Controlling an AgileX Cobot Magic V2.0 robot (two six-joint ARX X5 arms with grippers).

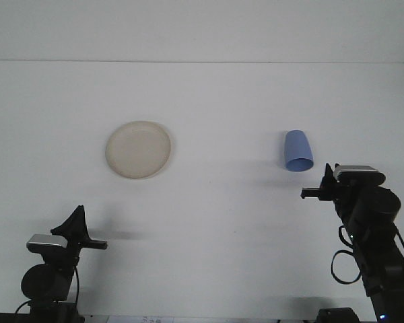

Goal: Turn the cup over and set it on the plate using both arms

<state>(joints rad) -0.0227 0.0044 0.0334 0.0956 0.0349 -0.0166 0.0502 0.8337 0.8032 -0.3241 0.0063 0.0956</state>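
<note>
A light blue cup (pixel 297 151) lies on the white table (pixel 215 202) at the right, its wide rim toward the camera and its narrow base away. A cream round plate (pixel 138 149) lies flat at the left, well apart from the cup. My right gripper (pixel 325 180) is raised just below and to the right of the cup and does not touch it. My left gripper (pixel 76 221) stays low near the front left edge, far below the plate. Neither gripper holds anything that I can see.
The right arm's black body and cable (pixel 374 249) stand at the front right. The left arm's base (pixel 47 279) sits at the front left. The table's far edge (pixel 202 62) meets a pale wall.
</note>
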